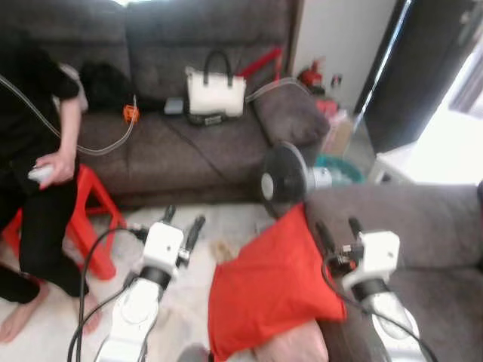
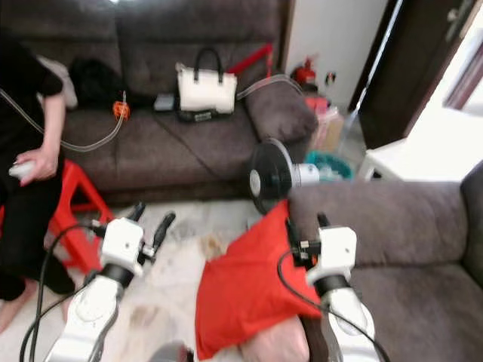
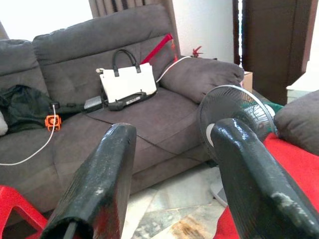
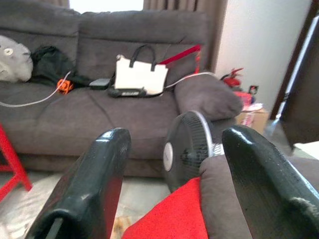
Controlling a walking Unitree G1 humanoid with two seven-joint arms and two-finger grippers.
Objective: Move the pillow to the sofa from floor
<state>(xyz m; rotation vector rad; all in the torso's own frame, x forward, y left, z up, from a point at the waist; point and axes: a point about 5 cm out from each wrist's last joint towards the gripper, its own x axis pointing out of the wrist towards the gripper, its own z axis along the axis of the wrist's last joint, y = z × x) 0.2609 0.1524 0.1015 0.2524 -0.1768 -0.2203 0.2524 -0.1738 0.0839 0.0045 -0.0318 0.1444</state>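
Both grippers have their fingers spread wide and grip nothing. Between them the red pillow (image 1: 268,290) leans against the arm of the near sofa (image 1: 423,226), its lower end down by the floor. Left gripper (image 1: 181,219) hangs over the floor; right gripper (image 1: 338,228) sits just beside the pillow's upper corner. Behind it stands a fan (image 1: 285,175).

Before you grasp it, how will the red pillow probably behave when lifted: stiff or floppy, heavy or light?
The red pillow leans against the sofa arm and sags along its lower edge, so it is probably soft and will droop from a one-sided grip. It looks plump for its size, so likely light. Its smooth cover may slip between narrow fingers; pinching deep at an edge seems safer.
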